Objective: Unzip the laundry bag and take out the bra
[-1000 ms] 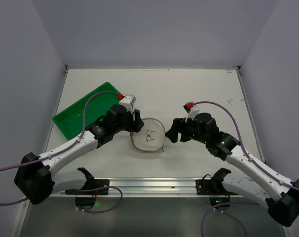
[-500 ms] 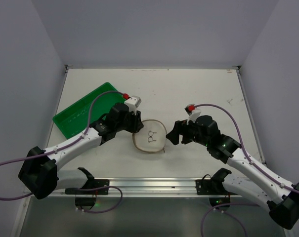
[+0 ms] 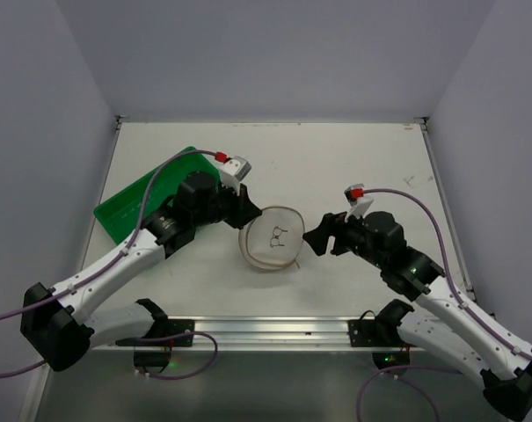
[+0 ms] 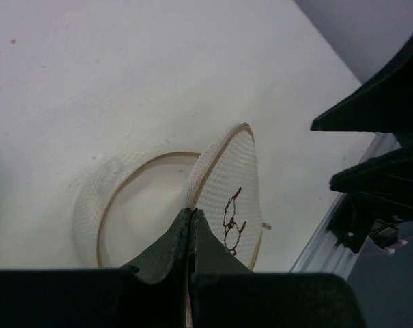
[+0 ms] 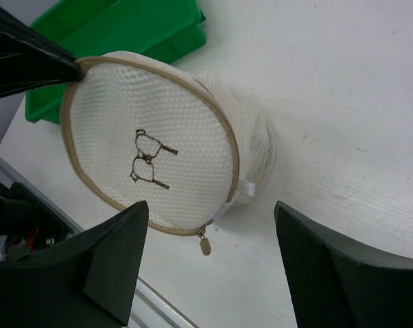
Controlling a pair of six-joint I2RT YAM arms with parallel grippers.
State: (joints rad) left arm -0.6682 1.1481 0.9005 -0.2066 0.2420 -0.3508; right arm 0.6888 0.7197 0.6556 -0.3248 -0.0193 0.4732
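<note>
The laundry bag [image 3: 270, 237] is a round off-white mesh case with a tan rim and a dark bra drawing on its face. My left gripper [image 3: 245, 214] is shut on the bag's rim [image 4: 192, 198] and holds that edge up, so the face [image 5: 151, 137] tilts toward the right arm. A small tan zip pull [image 5: 205, 244] hangs from the rim's low side. My right gripper [image 3: 311, 237] stands open just right of the bag, with the pull beyond its fingers [image 5: 117, 260] and not touching them. The bra is hidden.
A green rectangular tray [image 3: 125, 207] lies on the table behind the left arm, close to the bag's left side [image 5: 124, 27]. A metal rail [image 3: 274, 330] runs along the table's near edge. Grey walls close in the sides and back.
My left gripper has shut on the bag's rim and raised it, tipping the face up. The right arm has drawn back a little to the right, still open.
</note>
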